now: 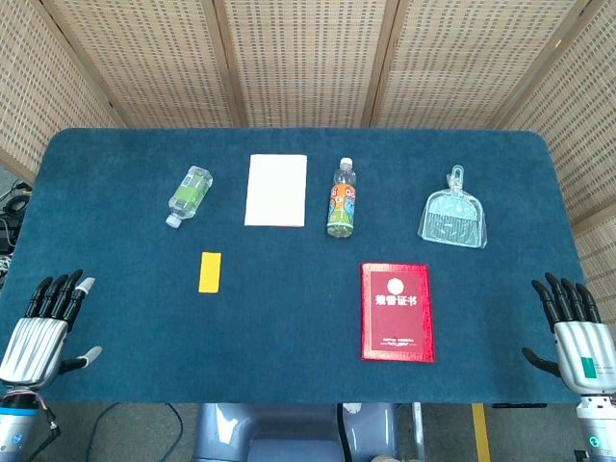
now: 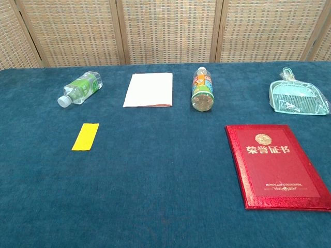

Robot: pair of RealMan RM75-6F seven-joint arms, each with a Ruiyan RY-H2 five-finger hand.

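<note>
Only the head view shows the hands; the chest view frames the table top and its objects, with neither hand in it. Left hand [image 1: 43,332] sits at the near left corner of the table [image 1: 289,385], fingers straight and slightly spread, thumb out to the side, holding nothing; it is held well above table height. Right hand [image 1: 577,332] is at the near right corner, fingers likewise extended and apart, thumb out, empty.

Nearest to the left hand: yellow card [image 1: 210,272], flat, well apart from the fingers, left of centre. Nearest to the right hand: red certificate folder [image 1: 397,311], flat, closed, toward the near edge, right of centre, not touched.

Along the far side, left to right: green-label bottle [image 1: 189,193] lying down, white booklet [image 1: 276,190], orange-label bottle [image 1: 342,200] lying with its base toward the near edge (base visible in chest view only), clear dustpan [image 1: 453,218] toward the right edge.
</note>
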